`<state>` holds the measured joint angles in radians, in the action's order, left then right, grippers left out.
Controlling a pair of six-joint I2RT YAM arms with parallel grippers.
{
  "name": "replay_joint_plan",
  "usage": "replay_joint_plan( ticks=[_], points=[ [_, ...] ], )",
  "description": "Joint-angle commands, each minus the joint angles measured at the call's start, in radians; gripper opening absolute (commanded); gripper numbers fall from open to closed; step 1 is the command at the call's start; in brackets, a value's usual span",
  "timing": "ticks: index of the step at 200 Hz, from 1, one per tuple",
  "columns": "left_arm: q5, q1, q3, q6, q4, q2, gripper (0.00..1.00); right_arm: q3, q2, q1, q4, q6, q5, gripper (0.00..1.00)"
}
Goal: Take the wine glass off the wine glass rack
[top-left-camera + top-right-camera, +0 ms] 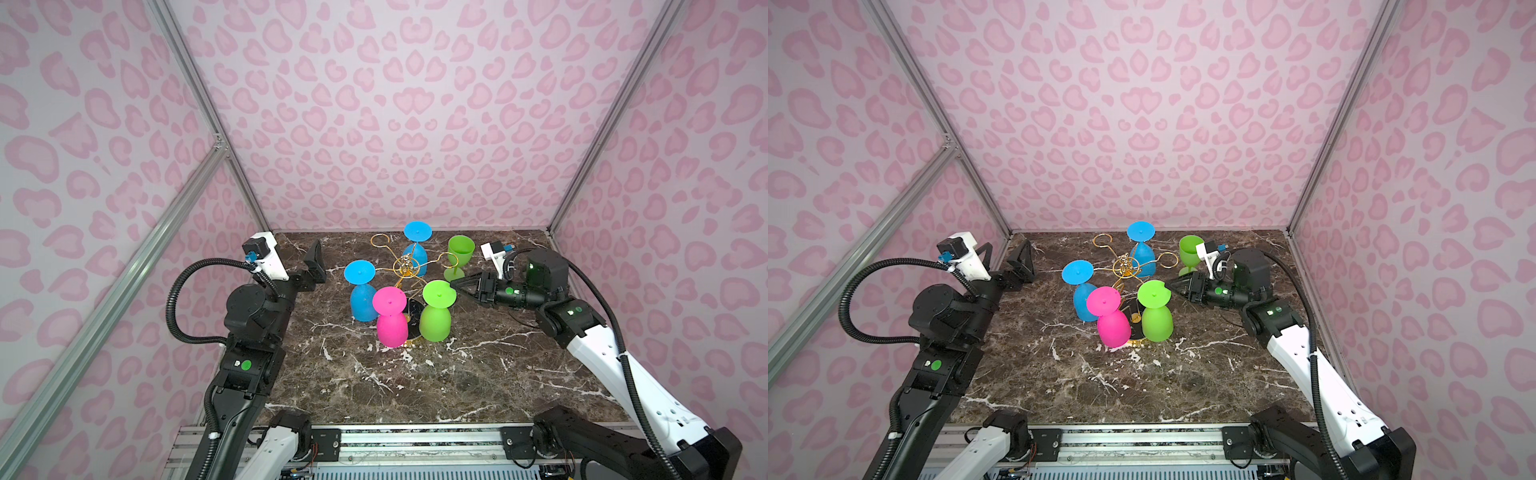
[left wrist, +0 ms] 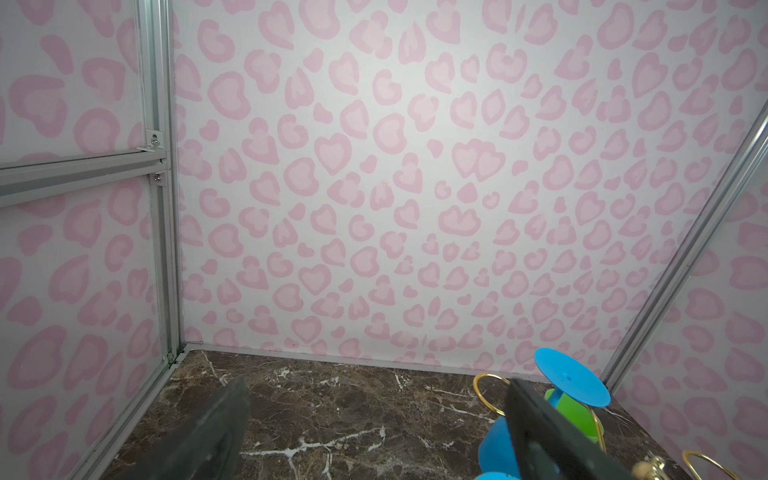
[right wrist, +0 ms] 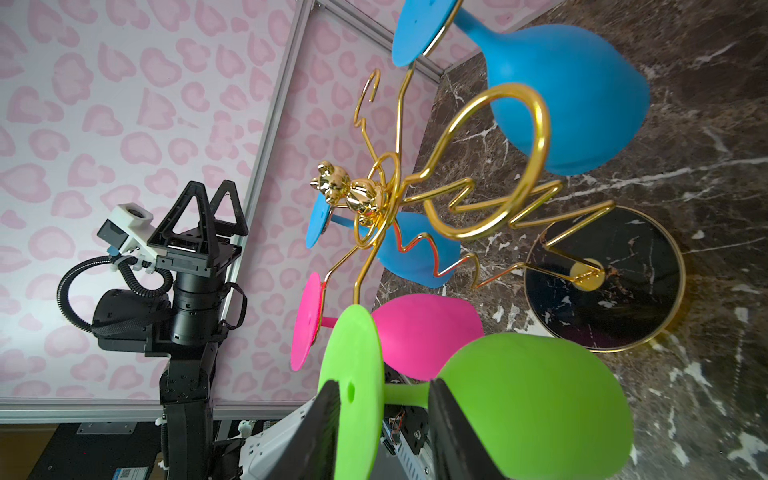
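While left gripper (image 1: 322,258) gapes, right gripper (image 3: 384,388), apart, straddles hung green glass (image 1: 435,320) foot — rack (image 1: 404,266) holds four.

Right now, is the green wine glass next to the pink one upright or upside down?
Upside down: the green wine glass shows its flat foot on top and its bowl pointing down.

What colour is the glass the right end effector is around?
Lime green glass; clearest in right wrist view.

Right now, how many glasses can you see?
5. Hanging on the rack: back blue glass, left blue glass, pink glass, front green glass. The upright green glass stands on the table, far right.
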<state>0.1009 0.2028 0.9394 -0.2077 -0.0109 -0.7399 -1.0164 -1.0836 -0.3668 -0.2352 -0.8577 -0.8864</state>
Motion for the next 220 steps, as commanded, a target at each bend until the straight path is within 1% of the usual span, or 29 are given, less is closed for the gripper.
replay_joint_plan(
  ticks=[1, 44, 84, 135, 205, 220],
  points=[
    [-0.007, -0.001, -0.005, -0.002, -0.035, 0.004, 0.97, 0.01, 0.001, -0.015, 0.034, -0.022, -0.002, 0.35],
    [-0.004, -0.001, -0.013, 0.003, -0.032, 0.011, 0.97, 0.013, 0.001, -0.041, 0.031, -0.032, 0.011, 0.32],
    [-0.006, -0.001, -0.011, 0.002, -0.032, 0.011, 0.97, 0.021, 0.004, -0.045, 0.045, -0.047, 0.02, 0.19],
    [-0.006, 0.0, -0.019, 0.004, -0.032, 0.017, 0.97, 0.019, 0.002, -0.046, 0.071, -0.075, 0.025, 0.13],
    [-0.006, -0.001, -0.019, 0.004, -0.034, 0.016, 0.97, 0.003, -0.002, -0.045, 0.095, -0.102, 0.024, 0.0],
    [-0.006, -0.001, -0.021, 0.004, -0.034, 0.016, 0.97, -0.003, -0.005, -0.047, 0.1, -0.108, 0.023, 0.0]
  ],
)
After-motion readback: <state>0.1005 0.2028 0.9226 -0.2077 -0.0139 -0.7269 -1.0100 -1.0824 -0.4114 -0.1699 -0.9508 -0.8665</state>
